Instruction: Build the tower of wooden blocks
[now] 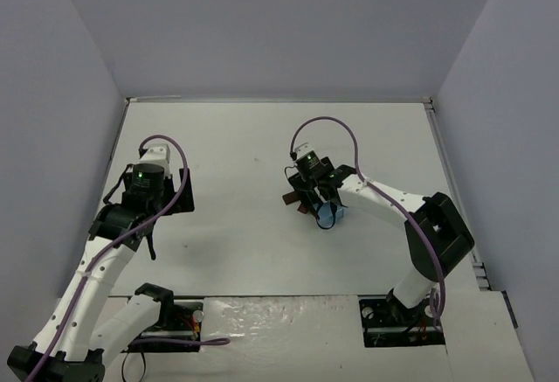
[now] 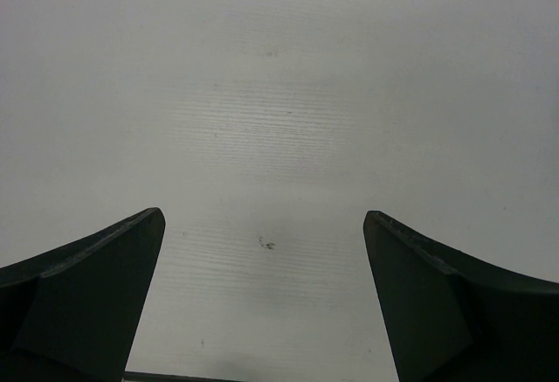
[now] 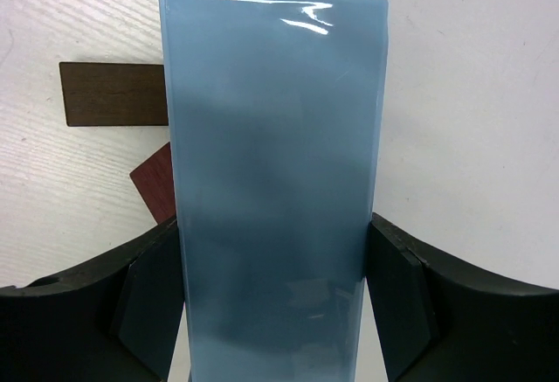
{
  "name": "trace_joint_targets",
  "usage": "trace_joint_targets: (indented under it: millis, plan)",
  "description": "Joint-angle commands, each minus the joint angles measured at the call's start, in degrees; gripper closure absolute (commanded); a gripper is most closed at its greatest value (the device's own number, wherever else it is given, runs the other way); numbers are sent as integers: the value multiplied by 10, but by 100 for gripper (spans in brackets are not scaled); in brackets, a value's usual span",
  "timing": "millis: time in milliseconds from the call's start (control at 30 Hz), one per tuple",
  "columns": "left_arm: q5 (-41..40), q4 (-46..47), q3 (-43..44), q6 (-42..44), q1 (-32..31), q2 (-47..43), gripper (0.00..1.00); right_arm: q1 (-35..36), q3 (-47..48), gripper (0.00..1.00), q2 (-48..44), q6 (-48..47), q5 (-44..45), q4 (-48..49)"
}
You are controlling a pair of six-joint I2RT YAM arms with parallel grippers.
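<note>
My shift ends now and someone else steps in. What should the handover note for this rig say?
Left gripper: open, holding nothing, above the table.
Right gripper: shut on the blue box.
Blocks: a dark brown block and a reddish block lie on the table beyond the box; others not visible.
Done: no stack in view.
Left: all the stacking.

The left arm (image 1: 98,268) rises from its base at the near left. Its wrist is bent so the left gripper (image 2: 262,251) points straight down, fingers (image 2: 96,295) spread wide with nothing between them. The right arm (image 1: 441,238) reaches forward and leftward, elbow raised. The right gripper (image 3: 272,251) faces down, its fingers (image 3: 410,303) pressed against both sides of a light blue box (image 3: 271,120).
</note>
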Motion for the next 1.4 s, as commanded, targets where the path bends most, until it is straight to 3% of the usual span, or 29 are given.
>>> trace_joint_targets:
  millis: [0,367,600,800,967,1367]
  plan:
    - [-6,22,-1,-9,-2,-7,3,30,25,93,2,-8,72,5]
    - [-14,23,-4,-11,-2,-8,3,74,52,100,36,3,206,-25]
    - [-15,25,-5,-14,-2,-2,3,89,84,100,58,20,179,-35]
    - [-20,24,-7,-13,-2,-5,3,83,80,100,62,33,245,-53]
    - [-21,25,-13,-12,-2,-8,3,95,99,100,74,53,229,-57]
    - [-18,29,-15,-8,-2,-7,3,88,92,100,64,60,316,-78]
